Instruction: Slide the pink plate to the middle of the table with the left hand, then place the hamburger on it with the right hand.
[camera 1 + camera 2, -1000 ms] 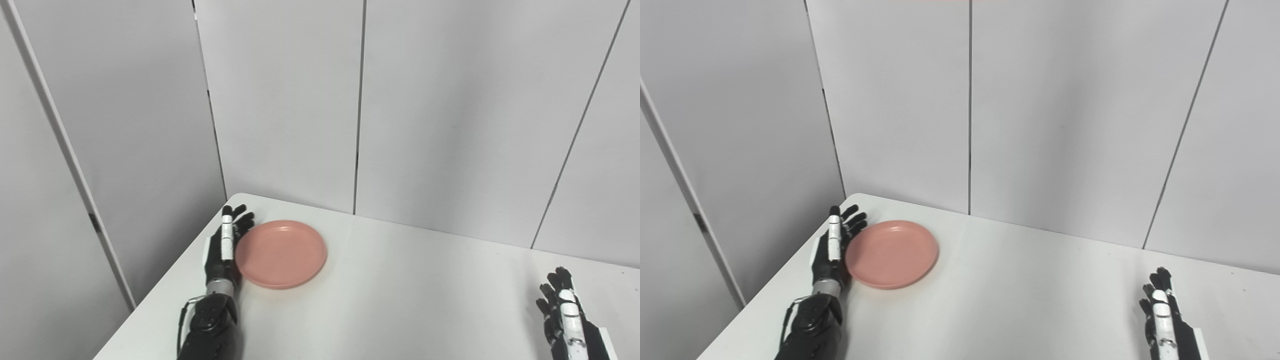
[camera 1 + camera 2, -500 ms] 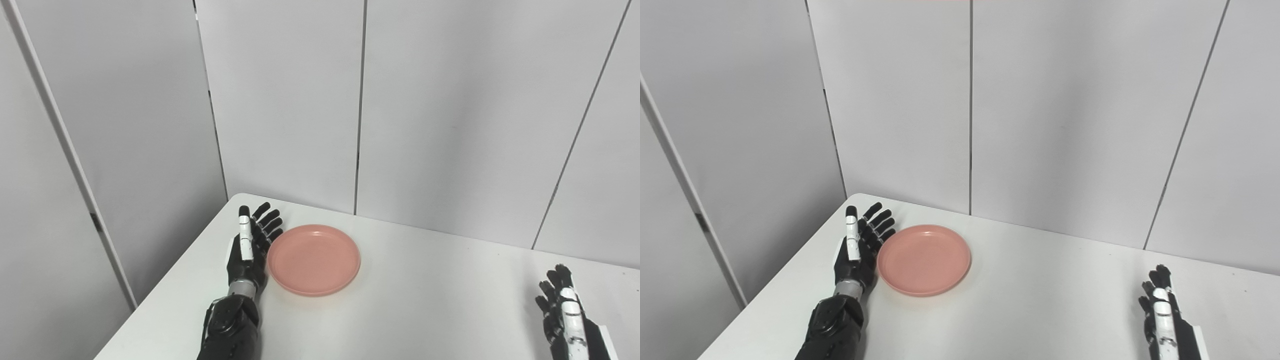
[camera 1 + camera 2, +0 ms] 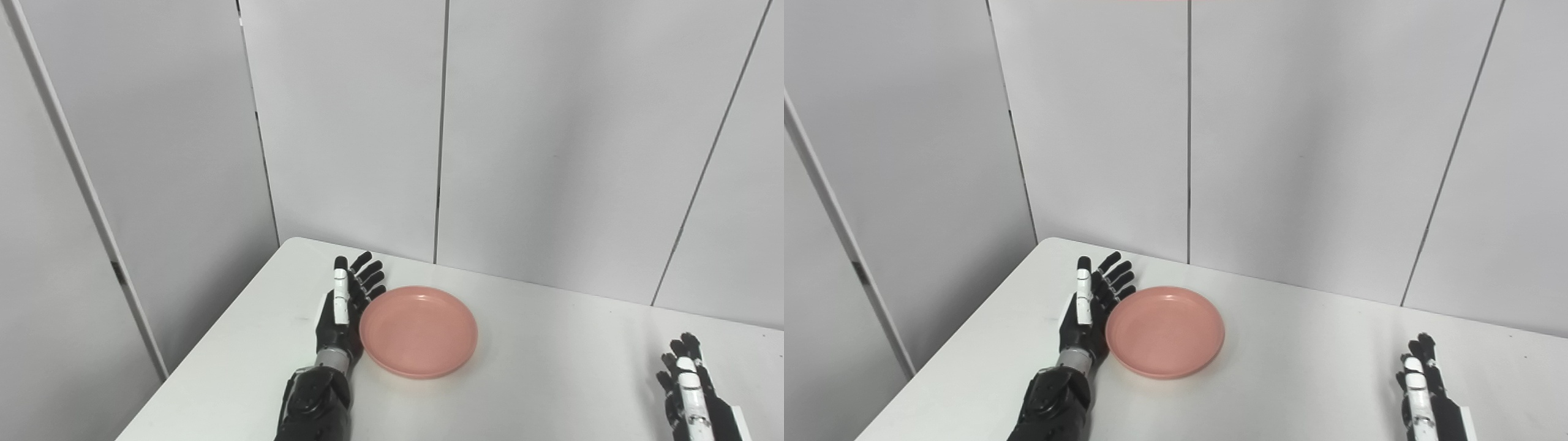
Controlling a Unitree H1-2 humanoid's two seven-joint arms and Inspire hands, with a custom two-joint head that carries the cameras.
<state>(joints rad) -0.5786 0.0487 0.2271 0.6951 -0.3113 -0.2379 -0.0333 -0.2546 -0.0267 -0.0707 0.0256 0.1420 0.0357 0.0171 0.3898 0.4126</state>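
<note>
One pink plate (image 3: 418, 331) lies touching the flat left robot hand (image 3: 344, 309)

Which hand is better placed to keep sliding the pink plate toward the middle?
Left. The left hand is open against the pink plate's left rim; the right hand waits far off.

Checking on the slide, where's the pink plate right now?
The pink plate lies flat on the white table, left of centre in both views, its left rim against the left robot hand.
</note>
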